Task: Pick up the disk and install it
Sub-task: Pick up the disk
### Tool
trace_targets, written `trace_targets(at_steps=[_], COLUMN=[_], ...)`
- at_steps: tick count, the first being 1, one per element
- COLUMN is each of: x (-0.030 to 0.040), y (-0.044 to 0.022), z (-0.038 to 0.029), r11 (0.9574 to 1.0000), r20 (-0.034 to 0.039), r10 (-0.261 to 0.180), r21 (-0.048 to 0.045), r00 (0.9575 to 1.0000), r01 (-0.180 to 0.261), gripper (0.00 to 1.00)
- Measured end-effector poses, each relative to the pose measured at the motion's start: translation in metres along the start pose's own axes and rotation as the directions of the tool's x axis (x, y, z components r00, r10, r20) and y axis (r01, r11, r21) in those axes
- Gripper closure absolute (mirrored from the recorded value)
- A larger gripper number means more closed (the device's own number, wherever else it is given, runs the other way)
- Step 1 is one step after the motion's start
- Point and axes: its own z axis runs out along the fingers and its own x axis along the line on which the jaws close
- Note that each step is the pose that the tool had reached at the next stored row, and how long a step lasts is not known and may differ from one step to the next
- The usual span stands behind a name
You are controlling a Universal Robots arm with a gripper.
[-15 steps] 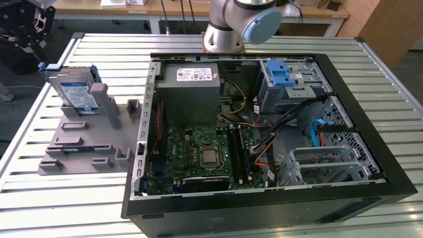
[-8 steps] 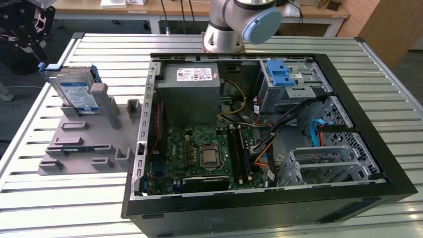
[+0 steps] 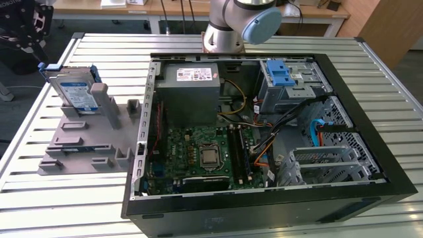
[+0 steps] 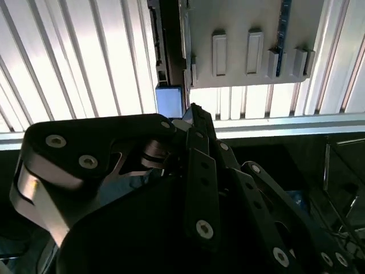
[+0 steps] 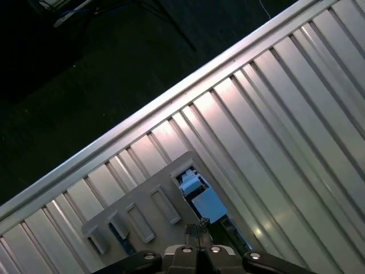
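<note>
At the exterior view's left, a grey slotted holder (image 3: 86, 144) on the slatted table (image 3: 39, 198) keeps the disk (image 3: 74, 91) standing on edge in its far slot. Rightwards, the open computer case (image 3: 264, 208) contains a grey power supply (image 3: 191, 89), a green motherboard (image 3: 198, 153) and a drive cage with a blue latch (image 3: 280, 77). In the first wrist view the gripper (image 5: 198, 231) hangs clear of the disk (image 5: 197, 191), jaws closed on nothing.

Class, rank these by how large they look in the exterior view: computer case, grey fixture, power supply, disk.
1. computer case
2. grey fixture
3. power supply
4. disk, standing on the fixture; it looks close in size to the power supply, so this last pair is less sure.
</note>
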Motion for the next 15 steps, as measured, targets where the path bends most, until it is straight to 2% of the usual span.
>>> trace_targets(at_steps=[4, 8, 11, 15], x=[0.0, 0.0, 0.0, 0.0], y=[0.0, 0.0, 0.0, 0.0], z=[0.0, 0.0001, 0.0002, 0.0003], r11=[0.998, 0.9919, 0.9844, 0.971], r20=[-0.0026, -0.0049, -0.0064, -0.0086], r10=[-0.064, -0.127, -0.176, -0.239], r21=[-0.001, -0.0019, -0.0023, -0.0034], r00=[0.998, 0.9919, 0.9844, 0.971], r01=[0.064, 0.127, 0.176, 0.239], gripper=[0.89, 0.89, 0.89, 0.89])
